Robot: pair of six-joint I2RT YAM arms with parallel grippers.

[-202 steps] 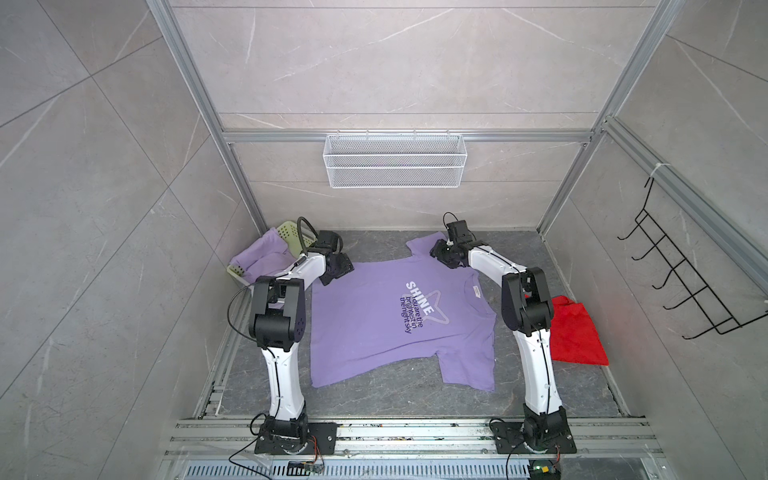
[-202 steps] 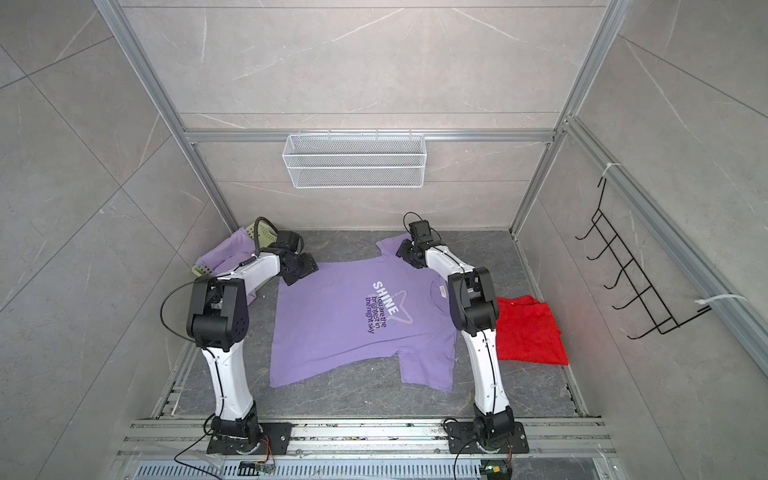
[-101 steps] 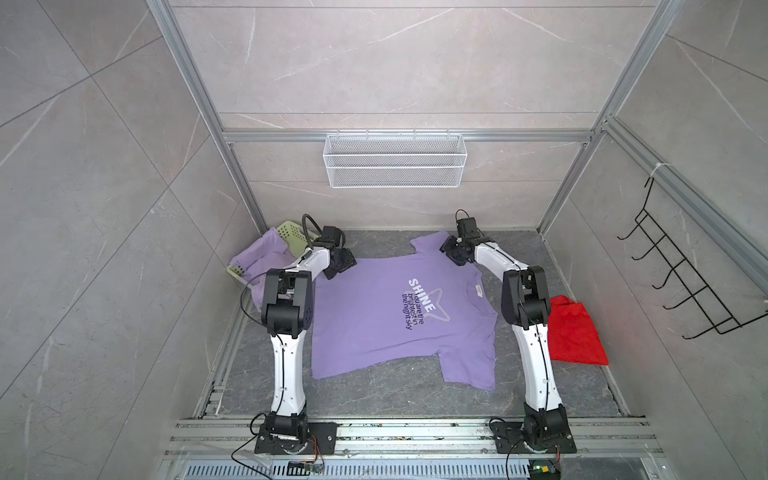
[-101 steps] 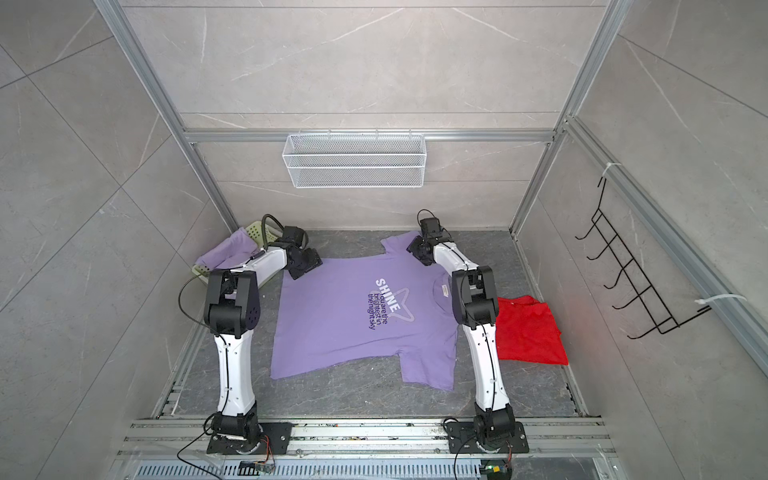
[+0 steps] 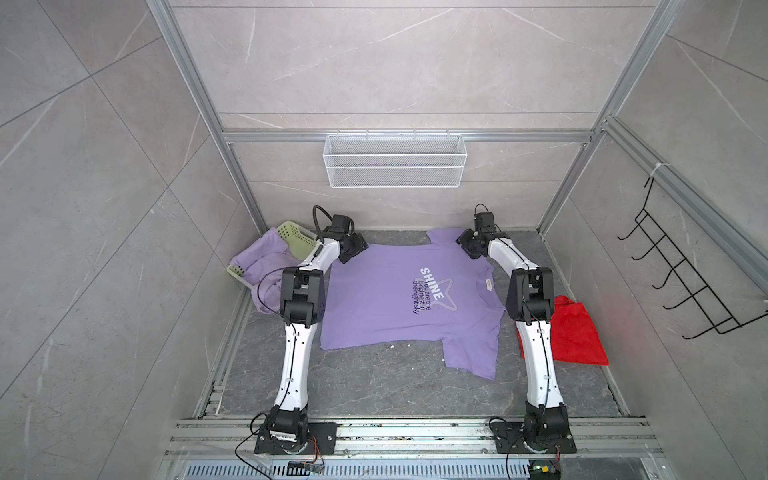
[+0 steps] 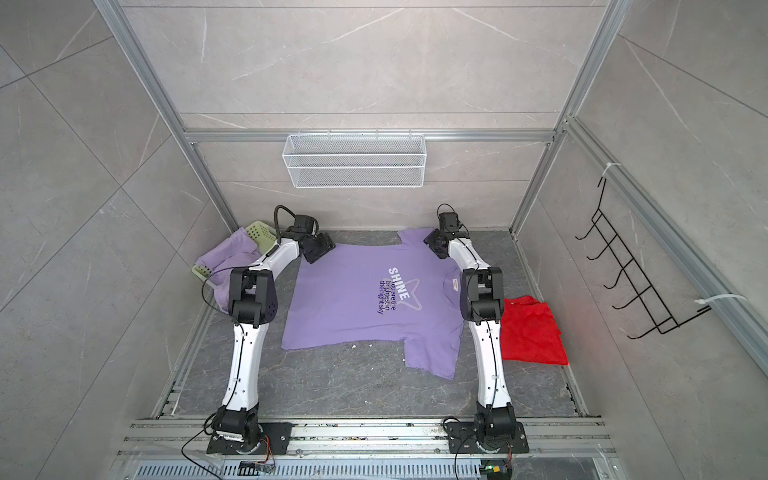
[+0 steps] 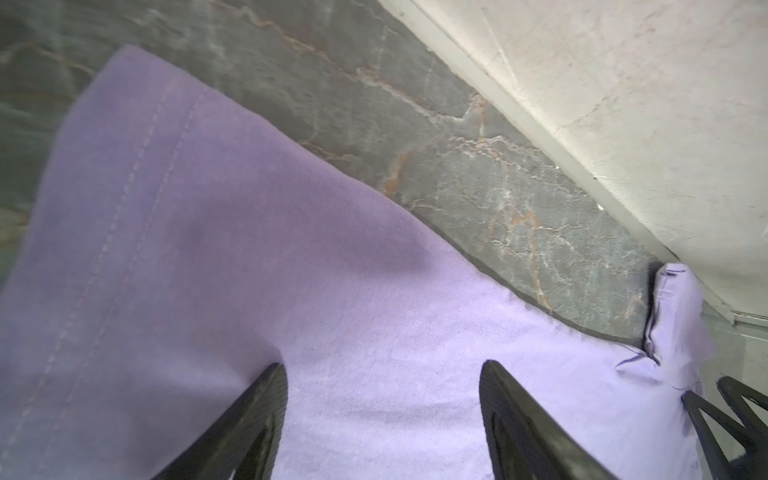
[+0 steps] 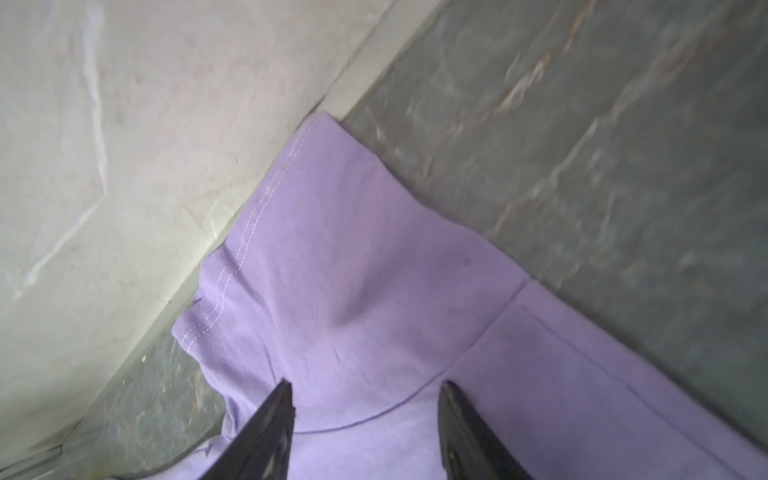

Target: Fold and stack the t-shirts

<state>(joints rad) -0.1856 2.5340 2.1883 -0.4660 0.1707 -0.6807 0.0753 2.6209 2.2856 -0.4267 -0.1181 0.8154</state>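
Left fingers, right fingers apart over t-shirt, collar rightward, hem leftward.

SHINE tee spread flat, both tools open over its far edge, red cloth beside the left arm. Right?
Wrong on one point: the red cloth lies beside the right arm, not the left; both top views show it. The rest stands: SHINE tee spread flat, left tool and right tool open over its far edge.
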